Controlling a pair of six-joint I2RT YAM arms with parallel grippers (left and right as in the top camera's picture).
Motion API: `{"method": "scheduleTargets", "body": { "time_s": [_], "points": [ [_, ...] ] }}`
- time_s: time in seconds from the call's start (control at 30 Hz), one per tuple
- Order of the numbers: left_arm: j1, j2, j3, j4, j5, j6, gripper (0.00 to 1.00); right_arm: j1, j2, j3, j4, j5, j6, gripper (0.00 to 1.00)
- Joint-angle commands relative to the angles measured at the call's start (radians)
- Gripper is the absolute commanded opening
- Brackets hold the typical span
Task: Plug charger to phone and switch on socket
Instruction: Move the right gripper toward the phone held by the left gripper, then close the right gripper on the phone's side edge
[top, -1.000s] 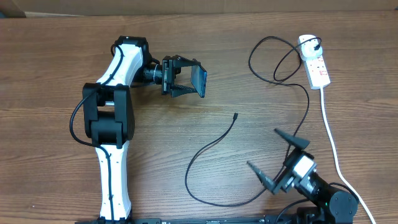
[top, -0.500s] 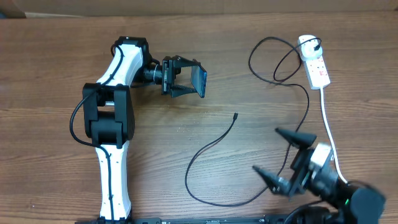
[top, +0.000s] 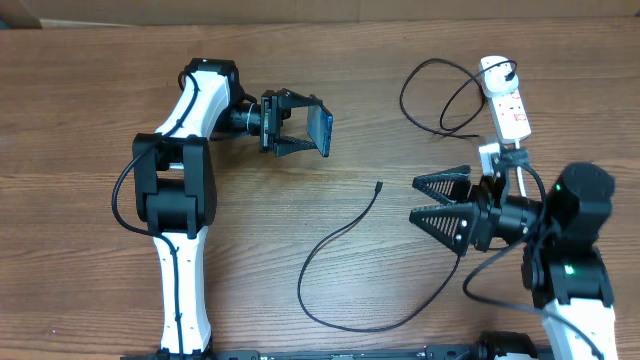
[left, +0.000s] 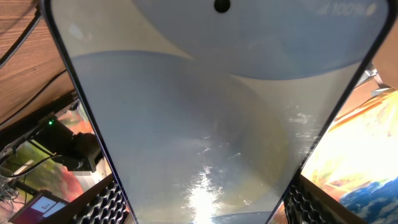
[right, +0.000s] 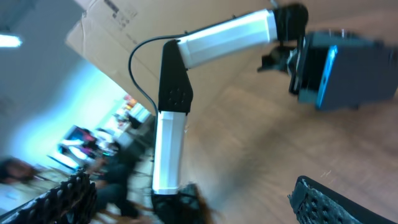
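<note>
The phone (top: 321, 130) sits in the left end effector (top: 312, 126) at the upper middle of the tabletop (top: 80, 100). It is turned on edge, so from overhead only a narrow slanted strip of its lit blue screen shows, facing left. The fingers are closed on its two long edges. In the left wrist view the screen fills nearly the whole picture, pale and washed with glare, with ribbed pads (left: 112, 202) against its sides at both lower corners. The phone hangs above the wood.

The charger (top: 335, 235) lies loose on the tabletop. Its tip (top: 379, 185) is below and to the right of the phone, well apart from it, and nothing touches it. From the tip the cable runs down-left, curves round near the front edge and passes under the right arm (top: 575, 230). It then loops at upper right and ends plugged into the top of the socket (top: 508, 100), which lies lengthwise near the right edge.

The right end effector (top: 414, 199) is to the right of the tip, near it but apart. It points left with its two fingers spread wide and nothing between them. Its wrist view is blurred. It shows the left arm (right: 217, 34) and the phone's blue edge at upper right, with its own fingers far apart at the bottom corners.
</note>
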Motion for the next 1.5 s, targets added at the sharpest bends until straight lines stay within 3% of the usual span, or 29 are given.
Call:
{"method": "scheduleTargets", "body": {
  "time_s": [0.0, 0.17, 0.27, 0.4, 0.53, 0.63, 0.93, 1.1, 1.23, 1.47],
  "points": [
    [0.011, -0.001, 0.006, -0.003, 0.047, 0.008, 0.65, 0.014, 0.043, 0.022, 0.005, 0.022, 0.142, 1.00],
    [0.011, -0.001, 0.006, -0.003, 0.047, 0.008, 0.65, 0.169, 0.045, 0.042, -0.043, 0.353, 0.206, 0.99],
    [0.011, -0.001, 0.006, -0.003, 0.047, 0.008, 0.65, 0.267, 0.056, 0.104, -0.217, 0.634, 0.182, 1.00],
    [0.010, -0.001, 0.006, -0.003, 0.047, 0.008, 0.65, 0.438, 0.177, 0.342, -0.566, 1.093, 0.124, 1.00],
    [0.010, -0.001, 0.006, -0.003, 0.047, 0.008, 0.65, 0.527, 0.348, 0.567, -0.746, 1.284, 0.123, 1.00],
    [0.010, -0.001, 0.006, -0.003, 0.047, 0.009, 0.65, 0.580, 0.462, 0.669, -0.763, 1.334, 0.123, 1.00],
    [0.010, -0.001, 0.006, -0.003, 0.047, 0.011, 0.64, 0.675, 0.641, 0.689, -0.526, 1.384, 0.128, 1.00],
    [0.010, -0.001, 0.006, -0.003, 0.047, 0.008, 0.64, 0.701, 0.666, 0.688, -0.473, 1.450, 0.134, 0.87],
    [0.010, -0.001, 0.006, -0.003, 0.047, 0.008, 0.65, 0.725, 0.676, 0.683, -0.472, 1.508, 0.155, 0.86],
    [0.009, -0.001, 0.006, -0.003, 0.047, 0.008, 0.64, 0.759, 0.712, 0.683, -0.455, 1.594, 0.234, 0.72]
  ]
}}
